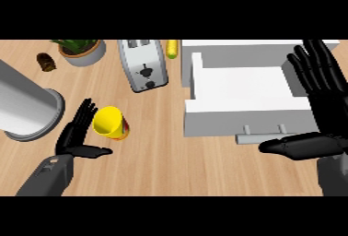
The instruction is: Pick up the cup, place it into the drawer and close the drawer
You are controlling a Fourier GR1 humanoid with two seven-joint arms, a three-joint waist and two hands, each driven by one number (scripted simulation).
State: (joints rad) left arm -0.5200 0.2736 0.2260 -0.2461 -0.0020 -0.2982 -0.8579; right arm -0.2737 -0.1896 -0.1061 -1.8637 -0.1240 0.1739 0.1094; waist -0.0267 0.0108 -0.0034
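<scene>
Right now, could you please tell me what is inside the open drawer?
The drawer stands open and its visible floor is bare white; the cup stands outside it on the counter. The right robot hand covers the drawer's right edge, so that strip cannot be checked.

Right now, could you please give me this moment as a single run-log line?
left hand: open beside yellow cup, not gripping | right hand: open by white drawer | drawer: open, cup not inside

We see the grey cylinder (pixel 27 110) cut off at the left edge; the right hand (pixel 314 115) overlaps the drawer's (pixel 245 99) right side.
</scene>
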